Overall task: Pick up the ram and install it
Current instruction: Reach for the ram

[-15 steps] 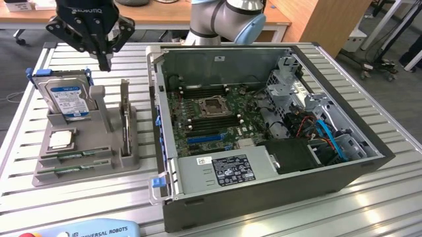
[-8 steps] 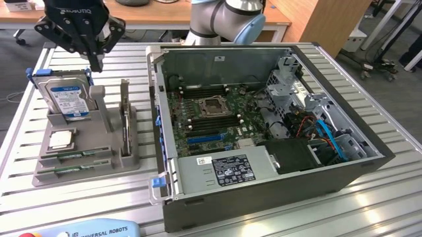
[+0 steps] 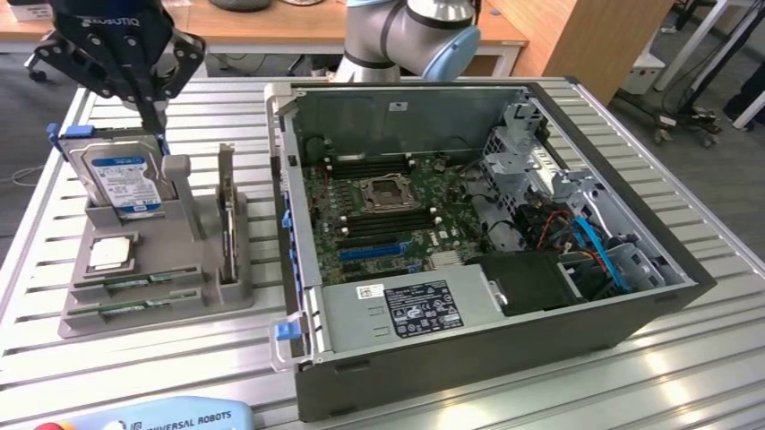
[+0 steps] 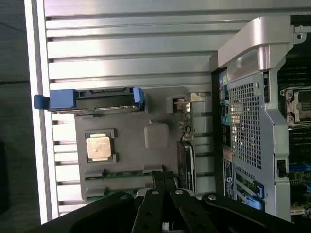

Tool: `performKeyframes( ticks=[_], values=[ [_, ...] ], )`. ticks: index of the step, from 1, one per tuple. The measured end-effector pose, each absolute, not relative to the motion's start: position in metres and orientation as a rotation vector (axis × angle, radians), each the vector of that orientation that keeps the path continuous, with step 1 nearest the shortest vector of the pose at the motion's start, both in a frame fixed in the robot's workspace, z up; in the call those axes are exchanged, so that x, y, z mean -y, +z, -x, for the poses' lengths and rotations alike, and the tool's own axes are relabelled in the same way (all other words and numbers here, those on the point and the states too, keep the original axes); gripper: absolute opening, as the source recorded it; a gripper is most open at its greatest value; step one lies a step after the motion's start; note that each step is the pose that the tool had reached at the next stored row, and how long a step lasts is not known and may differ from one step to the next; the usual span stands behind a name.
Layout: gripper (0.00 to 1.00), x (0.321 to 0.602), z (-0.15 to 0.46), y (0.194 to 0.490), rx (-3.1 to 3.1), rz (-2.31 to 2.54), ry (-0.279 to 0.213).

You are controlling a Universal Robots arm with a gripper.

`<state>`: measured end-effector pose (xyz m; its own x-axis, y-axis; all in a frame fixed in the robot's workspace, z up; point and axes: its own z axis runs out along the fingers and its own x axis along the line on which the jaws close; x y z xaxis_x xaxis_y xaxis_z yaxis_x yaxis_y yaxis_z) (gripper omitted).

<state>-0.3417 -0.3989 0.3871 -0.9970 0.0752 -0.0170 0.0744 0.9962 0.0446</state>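
Hard to read much on the ram [image 3: 138, 279] [image 4: 124, 173]: no more than a thin green strip sunk edge-up in a slot of the grey tray [image 3: 167, 246], chips too small to tell. Same for the second ram [image 3: 134, 303] [image 4: 104, 195] in the next slot, last before the tray's near end, and in the wrist view partly covered by the black links of the end effector [image 3: 154, 133] [image 4: 163, 175]. Cut off at the top of the exterior view: the arm [image 3: 407, 36] and the end effector's upper body. Cut off at its bottom: a blue pendant [image 3: 156, 417] at the table's [image 3: 48, 358] near edge. Edge-on and impossible to identify: a thin card [image 3: 225, 210] standing upright on the tray's side toward the open case [image 3: 502, 354]. End effector closed, fingers pressed together on nothing, tips pointing down over the tray's far end, just beside the top of the upright drive [image 3: 120, 175]. Both sticks well apart from those tips, lying at the tray's opposite end, with the drive and the cpu [image 3: 110, 253] between. Tray itself near the table's edge on the exterior view's left, just beside the case. From the wrist, closed tips drawn across the slot ends nearest the case.
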Motion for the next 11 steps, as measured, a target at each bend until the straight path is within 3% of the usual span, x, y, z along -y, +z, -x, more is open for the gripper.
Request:
performKeyframes(
  ticks=[11],
  values=[
    [0.10,0.399,0.365,0.385,-3.129,-0.118,0.068]
  ],
)
